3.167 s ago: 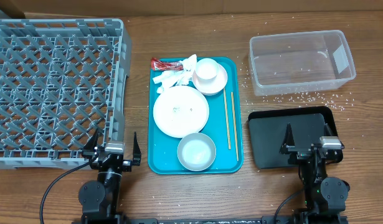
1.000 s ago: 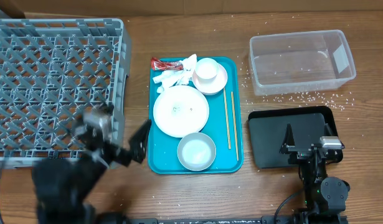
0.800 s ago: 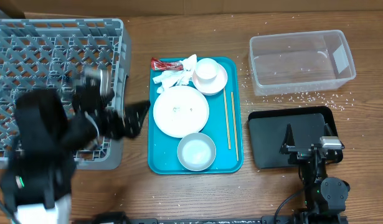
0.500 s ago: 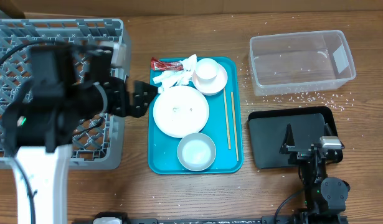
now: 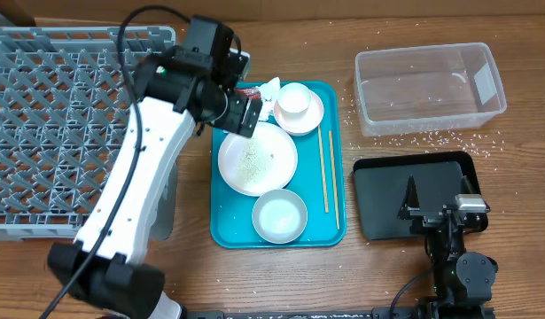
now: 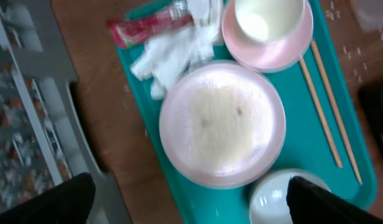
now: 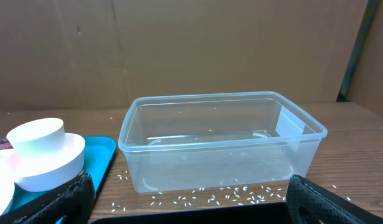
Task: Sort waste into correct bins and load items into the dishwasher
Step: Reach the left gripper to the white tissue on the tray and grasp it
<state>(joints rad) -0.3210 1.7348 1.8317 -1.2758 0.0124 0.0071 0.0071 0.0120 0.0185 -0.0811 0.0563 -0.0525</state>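
Note:
My left gripper (image 5: 244, 115) (image 6: 190, 198) hangs open above the teal tray's far-left part, over the wide plate (image 5: 263, 164) (image 6: 222, 124), holding nothing. Crumpled white napkins (image 6: 179, 50) and a red wrapper (image 6: 151, 25) lie just beyond the plate. A small cup (image 5: 294, 97) (image 6: 266, 15) stands inside a pink bowl (image 5: 313, 113) (image 6: 272, 55). A second bowl (image 5: 279, 215) (image 6: 275, 196) sits at the tray's near end. My right gripper (image 5: 439, 199) (image 7: 191, 205) rests open over the black tray (image 5: 383, 190), facing the clear tub (image 5: 489, 84) (image 7: 222, 149). The grey dish rack (image 5: 68, 124) fills the left.
Two wooden chopsticks (image 5: 327, 173) (image 6: 322, 106) lie along the right side of the teal tray (image 5: 336, 106). Rice grains (image 5: 432, 137) (image 7: 241, 198) are scattered on the wood between the tub and the black tray. Many grains lie on the plate.
My left arm has risen from beside the rack's front corner and swung forward and right over the teal tray, still open. The right arm has not moved.

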